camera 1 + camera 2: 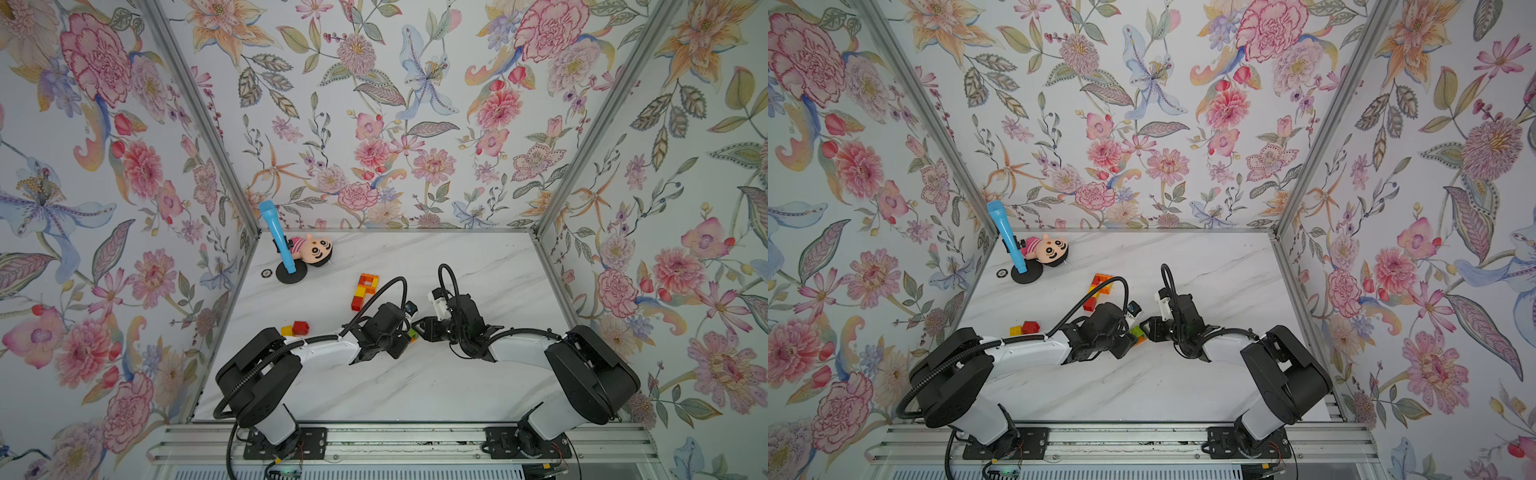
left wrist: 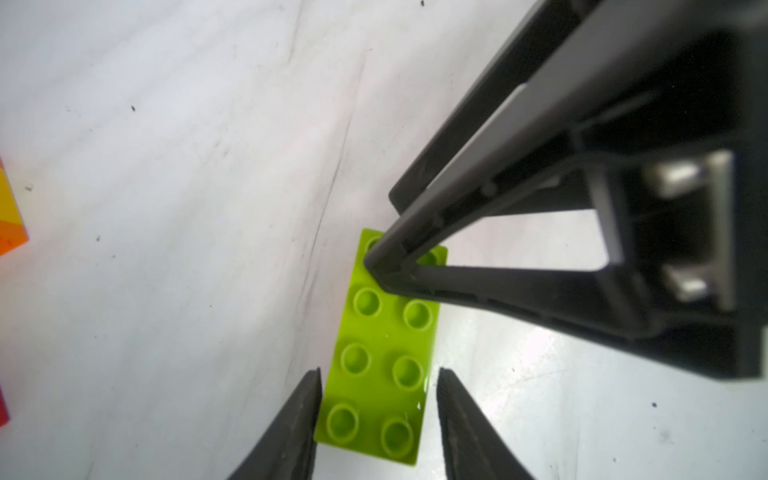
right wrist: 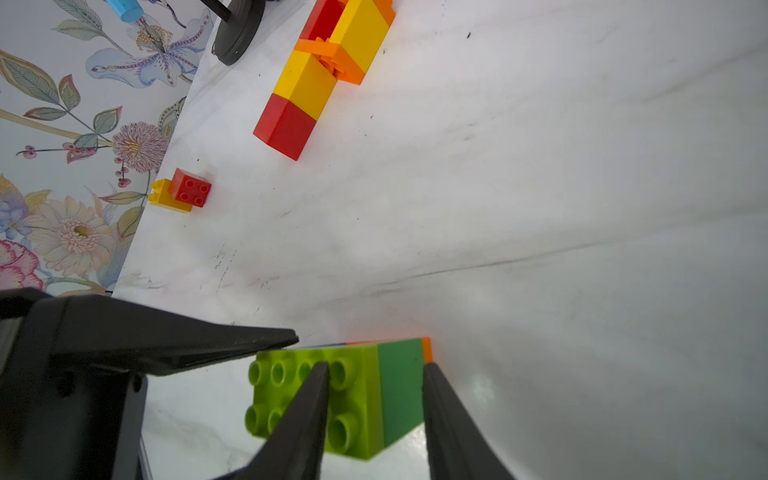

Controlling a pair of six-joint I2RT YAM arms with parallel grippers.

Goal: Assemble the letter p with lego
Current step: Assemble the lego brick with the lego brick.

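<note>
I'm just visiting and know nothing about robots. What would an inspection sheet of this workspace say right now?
Surface: white marbled table, faint scuff marks.
Job's things: red, yellow and orange brick letter; loose red-and-yellow brick pair; green brick stack between the arms.
Clutter: plush doll, blue toy microphone on a black stand, small dark ring, all in the far left corner.
Grippers: left gripper open astride the stack; right gripper also open around it.
Cables: black corrugated hoses loop above both arms.
Surroundings: floral walls, metal rail in front.
</note>
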